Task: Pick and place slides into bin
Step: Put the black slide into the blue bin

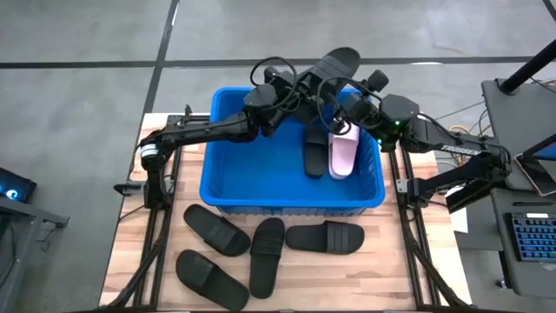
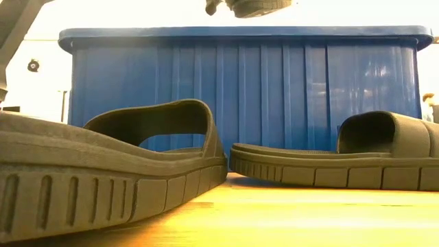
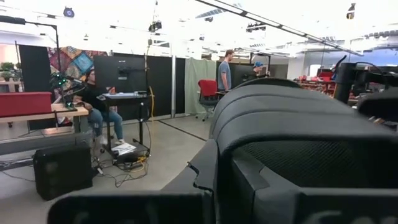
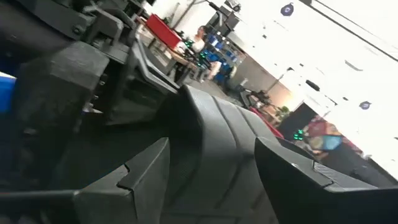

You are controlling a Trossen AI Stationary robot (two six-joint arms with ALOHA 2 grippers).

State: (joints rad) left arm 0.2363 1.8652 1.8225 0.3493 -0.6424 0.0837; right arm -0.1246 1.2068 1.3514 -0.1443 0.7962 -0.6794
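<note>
High view: left arm's jaws clamp black slide (image 1: 334, 65) over bin (image 1: 228, 193) far rim; bin's left half bare

This is a large open robotics lab or workshop hall. The wooden surface (image 1: 365, 278) stands on a bare grey concrete floor (image 1: 78, 96) marked with dark lines, with a keyboard (image 1: 530, 239) on a desk at the right. Beyond the rig, the left wrist view shows a high white ceiling with lights, black partition screens (image 3: 127, 81), a green curtain (image 3: 199, 84), a red office chair (image 3: 207, 90) and a black equipment case (image 3: 62, 169) with cables trailing on the floor. One person sits at a small workstation (image 3: 93, 102), and another stands farther back (image 3: 225, 71).
</note>
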